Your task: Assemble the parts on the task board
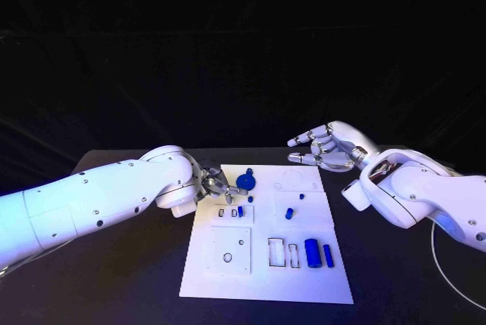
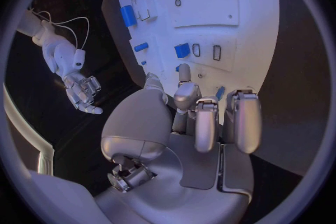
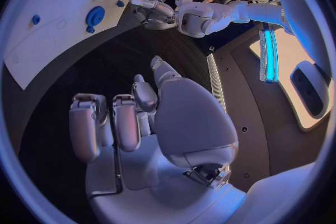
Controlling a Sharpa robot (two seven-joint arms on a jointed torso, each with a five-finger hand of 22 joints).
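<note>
Our left hand point(image 1: 215, 182) sits at the task board point(image 1: 265, 283)'s far-left edge with fingers curled by a small blue part point(image 2: 220, 92); we can't tell whether it's actually pinched. On the board, the round blue part point(image 1: 246, 180) and a small peg point(image 1: 289, 213) look seated, while two blue blocks point(image 1: 318, 253) lie loose near the right and several slots are empty, so we judge this under half done. Our right hand point(image 1: 326, 147) floats off the far-right corner, released, holding nothing
</note>
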